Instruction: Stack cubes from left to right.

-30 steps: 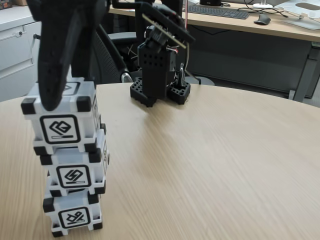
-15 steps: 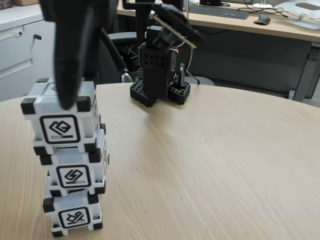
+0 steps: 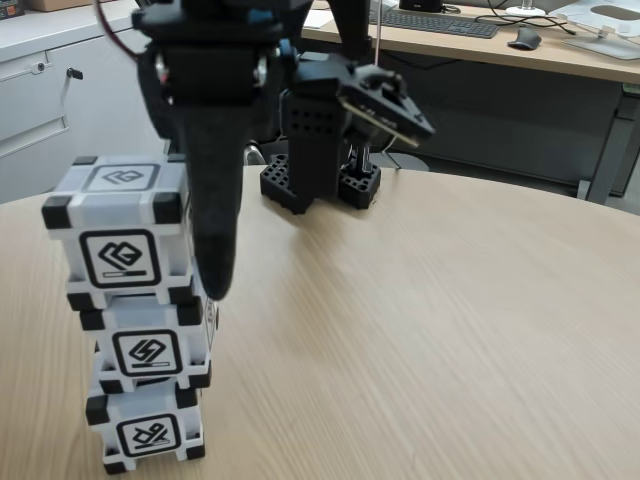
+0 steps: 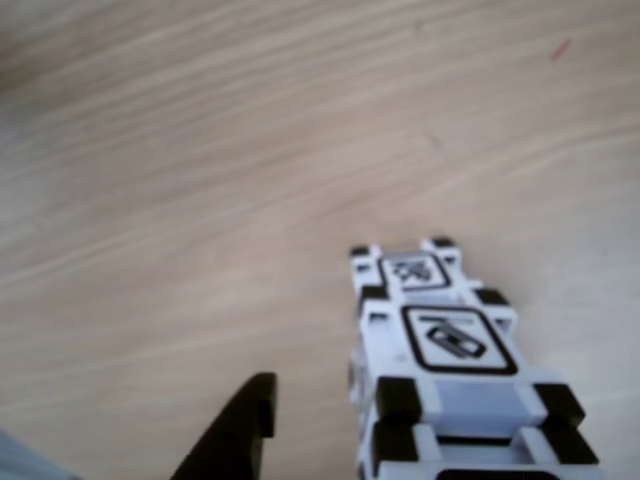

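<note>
Three white-grey cubes with black corners stand in one stack at the left of the fixed view: top cube [image 3: 120,240], middle cube [image 3: 150,345], bottom cube [image 3: 148,432]. Each sits slightly offset from the one below. My gripper [image 3: 216,278] hangs just right of the top cube, touching none of them. Its long black front finger points down past the top cube's right edge, the other finger is hidden behind it, and the gripper looks open and empty. In the other view one black fingertip [image 4: 243,425] shows left of the stack [image 4: 455,340], with a gap between them.
The arm's black base [image 3: 318,150] stands at the table's far edge. The round wooden table [image 3: 450,330] stretches to the right of the stack. Behind it are a dark office chair [image 3: 215,110] and a desk with a keyboard [image 3: 435,22].
The gripper has let go of the top cube, come down and moved right. The top face of that cube now shows. The three-cube stack has not shifted.
</note>
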Controlling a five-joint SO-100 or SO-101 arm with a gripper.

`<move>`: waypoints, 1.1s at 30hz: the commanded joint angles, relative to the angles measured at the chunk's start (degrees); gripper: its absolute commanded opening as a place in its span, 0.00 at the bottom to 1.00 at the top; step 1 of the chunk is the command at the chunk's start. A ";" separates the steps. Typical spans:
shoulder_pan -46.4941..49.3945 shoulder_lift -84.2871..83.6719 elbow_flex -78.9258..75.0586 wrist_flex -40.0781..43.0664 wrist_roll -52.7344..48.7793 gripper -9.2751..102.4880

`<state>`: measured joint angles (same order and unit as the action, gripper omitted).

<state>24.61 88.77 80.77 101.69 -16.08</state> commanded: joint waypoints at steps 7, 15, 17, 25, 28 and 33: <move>-6.77 1.32 -0.79 0.00 1.58 0.44; -14.68 1.49 -0.88 0.00 5.01 0.09; -16.44 1.67 -0.97 0.00 7.12 0.08; -17.31 10.63 -0.97 0.00 8.44 0.08; -17.31 13.54 -0.88 0.00 8.26 0.08; -17.23 15.47 -0.35 0.00 8.53 0.08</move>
<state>7.21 101.25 80.86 101.69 -7.82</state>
